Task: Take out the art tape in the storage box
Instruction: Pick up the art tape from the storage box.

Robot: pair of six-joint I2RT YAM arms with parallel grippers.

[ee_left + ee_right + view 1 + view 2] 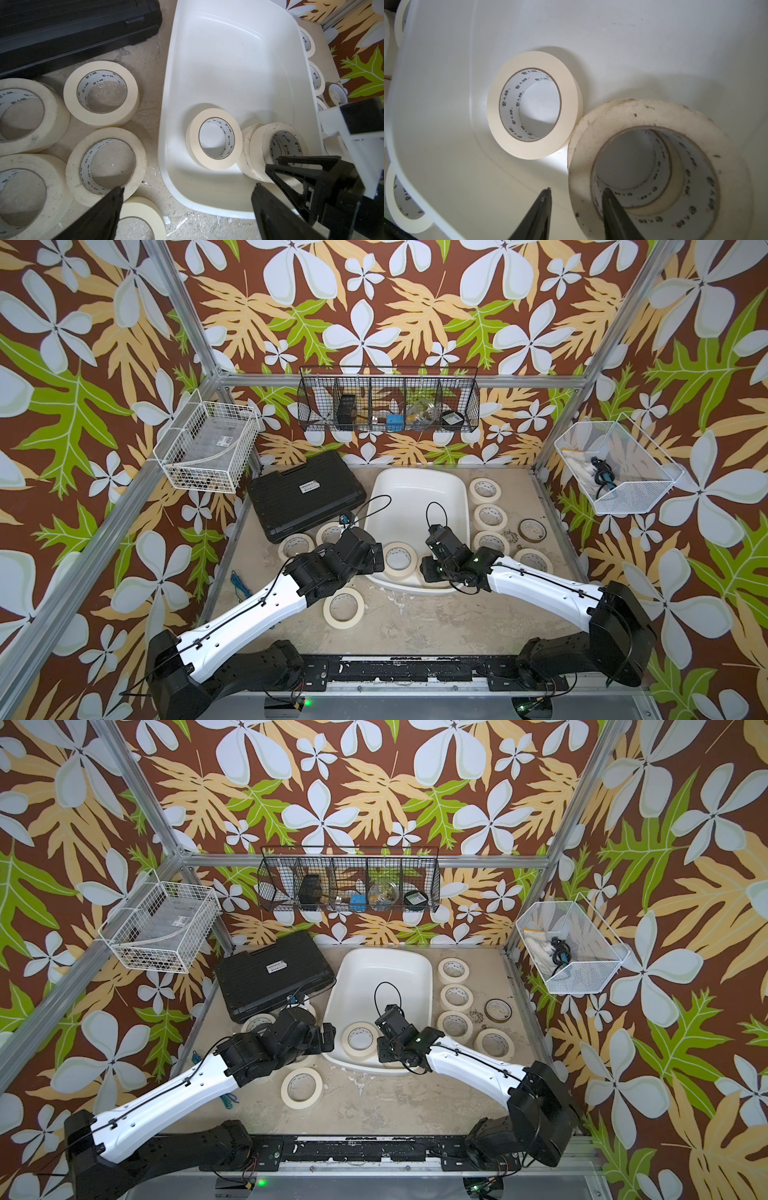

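My right pincer (577, 189) is down in the near end of the storage box (633, 41). Its fingers are partly apart and straddle the wall of the top roll of a small stack (654, 113), one finger inside the core and the other outside the rim. I cannot tell whether it actually pinches that wall. The top roll sits slightly off-centre on the one below, and its face is speckled with dirt. Just beside the stack, one cleaner roll (570, 93) lies flat on the box floor; it also shows in both top views (398, 576).

My left pincer (188, 190) is spread wide and holds nothing. One fingertip (118, 194) hangs over a roll on the desk (149, 108), and the other hangs over the near end of the box.

The rest of the art tape is outside the box, lying flat on the desk. In the left wrist view I see a cluster of rolls (133, 93) along the box's left side, near the black case (62, 27). In a top view, one more roll (343, 623) lies alone nearer the arm bases. On the other side of the box, three rolls (473, 489) stand in a row along the wall, with a fourth (547, 561) further out. A darker ring (532, 539) lies near that fourth roll.
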